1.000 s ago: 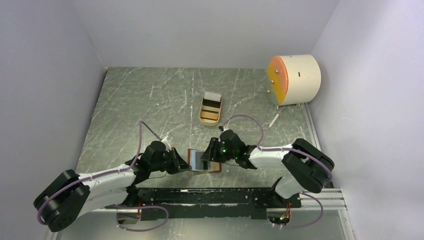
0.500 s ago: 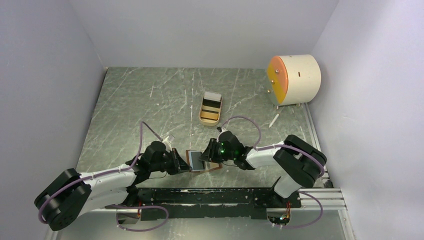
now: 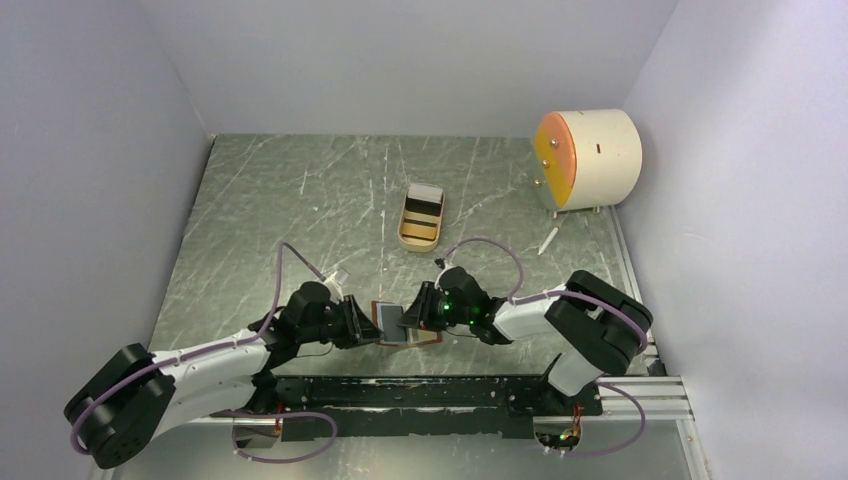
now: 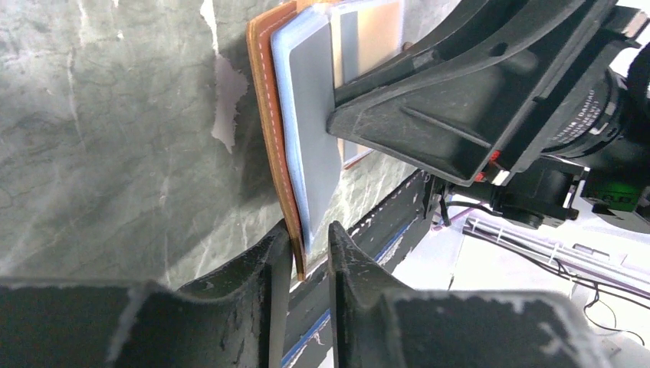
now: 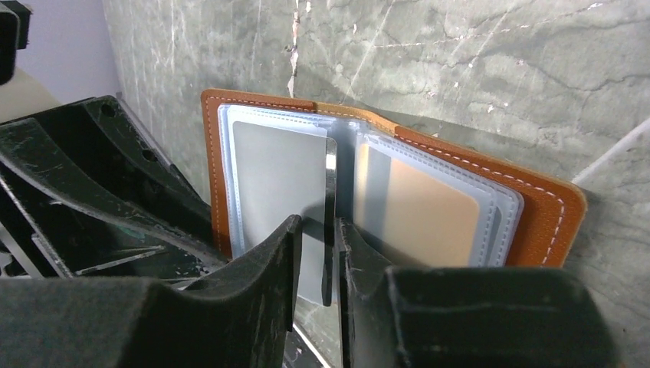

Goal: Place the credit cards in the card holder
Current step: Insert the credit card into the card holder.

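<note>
The reddish-brown card holder (image 3: 430, 338) lies open at the near edge between both grippers. My left gripper (image 3: 368, 325) is opening around its left cover; the cover's stitched edge (image 4: 264, 100) runs between my fingers (image 4: 310, 230). My right gripper (image 3: 412, 318) has the dark edge of a credit card (image 5: 330, 192) between its jaws (image 5: 318, 222), over the holder's spine. The card lies against the right finger. The left clear sleeve (image 5: 276, 184) shows a grey card; the right sleeve (image 5: 418, 207) shows the pale lining. More cards (image 3: 424, 208) lie in the tan tray.
The tan oval tray (image 3: 420, 246) sits mid-table beyond the grippers. A white cylinder with an orange face (image 3: 590, 158) stands at the back right, with a small white stick (image 3: 548, 240) near it. A black rail (image 3: 430, 392) runs along the near edge.
My right gripper has closed further around the card's dark edge. The left gripper has stayed on the cover.
</note>
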Action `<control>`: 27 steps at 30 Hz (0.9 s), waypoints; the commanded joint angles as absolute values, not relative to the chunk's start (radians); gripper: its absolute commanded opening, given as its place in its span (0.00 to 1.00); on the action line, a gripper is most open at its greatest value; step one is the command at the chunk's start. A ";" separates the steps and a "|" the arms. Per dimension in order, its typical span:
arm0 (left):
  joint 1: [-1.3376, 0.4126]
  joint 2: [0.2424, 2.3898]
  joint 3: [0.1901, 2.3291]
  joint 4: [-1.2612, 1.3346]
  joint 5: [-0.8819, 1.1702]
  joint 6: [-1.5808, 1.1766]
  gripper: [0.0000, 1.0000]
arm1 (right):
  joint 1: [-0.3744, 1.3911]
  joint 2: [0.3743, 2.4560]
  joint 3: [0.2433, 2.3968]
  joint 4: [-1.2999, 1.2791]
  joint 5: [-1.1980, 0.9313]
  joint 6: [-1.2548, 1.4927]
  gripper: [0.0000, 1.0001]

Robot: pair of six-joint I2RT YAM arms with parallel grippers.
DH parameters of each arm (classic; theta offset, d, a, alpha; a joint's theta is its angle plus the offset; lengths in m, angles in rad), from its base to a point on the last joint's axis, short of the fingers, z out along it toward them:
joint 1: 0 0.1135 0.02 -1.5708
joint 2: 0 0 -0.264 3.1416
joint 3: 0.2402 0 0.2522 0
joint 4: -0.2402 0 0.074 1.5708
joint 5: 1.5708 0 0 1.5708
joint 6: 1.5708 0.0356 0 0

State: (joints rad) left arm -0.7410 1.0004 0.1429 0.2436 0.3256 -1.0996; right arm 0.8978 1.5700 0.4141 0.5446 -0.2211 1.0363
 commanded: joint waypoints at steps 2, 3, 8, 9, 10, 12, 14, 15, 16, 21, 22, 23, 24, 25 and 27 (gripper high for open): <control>-0.736 0.973 0.166 0.292 0.318 -1.108 0.30 | 0.907 1.552 0.399 0.513 -0.211 1.007 0.29; -0.735 0.974 0.168 0.288 0.316 -1.106 0.29 | 0.908 1.541 0.395 0.503 -0.202 1.002 0.31; -0.736 0.990 0.178 0.291 0.308 -1.104 0.18 | 0.907 1.486 0.396 0.432 -0.173 0.962 0.33; -0.736 0.992 0.183 0.291 0.306 -1.101 0.14 | 0.907 1.471 0.402 0.404 -0.160 0.947 0.33; -0.735 0.994 0.188 0.290 0.304 -1.098 0.10 | 0.908 1.456 0.411 0.371 -0.144 0.927 0.33; -0.736 0.993 0.203 0.268 0.296 -1.091 0.09 | 0.905 1.418 0.428 0.292 -0.111 0.890 0.33; -0.735 0.987 0.217 0.238 0.289 -1.073 0.09 | 0.904 1.379 0.442 0.242 -0.089 0.858 0.33; -0.736 0.981 0.227 0.216 0.285 -1.062 0.09 | 0.905 1.366 0.450 0.223 -0.082 0.842 0.33; -0.736 0.973 0.236 0.191 0.279 -1.050 0.09 | 0.905 1.359 0.460 0.213 -0.077 0.830 0.31; -0.736 0.932 0.281 0.090 0.261 -0.994 0.09 | 0.907 1.399 0.474 0.281 -0.130 0.809 0.26; -0.736 0.928 0.289 0.081 0.262 -0.984 0.09 | 0.909 1.430 0.481 0.292 -0.140 0.808 0.26; -0.736 0.927 0.296 0.072 0.263 -0.975 0.09 | 0.912 1.451 0.485 0.303 -0.146 0.809 0.25; -0.736 0.930 0.302 0.065 0.267 -0.964 0.09 | 0.916 1.470 0.488 0.317 -0.153 0.812 0.25; -0.736 0.934 0.310 0.058 0.271 -0.957 0.09 | 0.920 1.482 0.486 0.332 -0.157 0.815 0.24; -0.735 0.950 0.319 0.059 0.282 -0.950 0.09 | 0.934 1.508 0.487 0.361 -0.162 0.823 0.23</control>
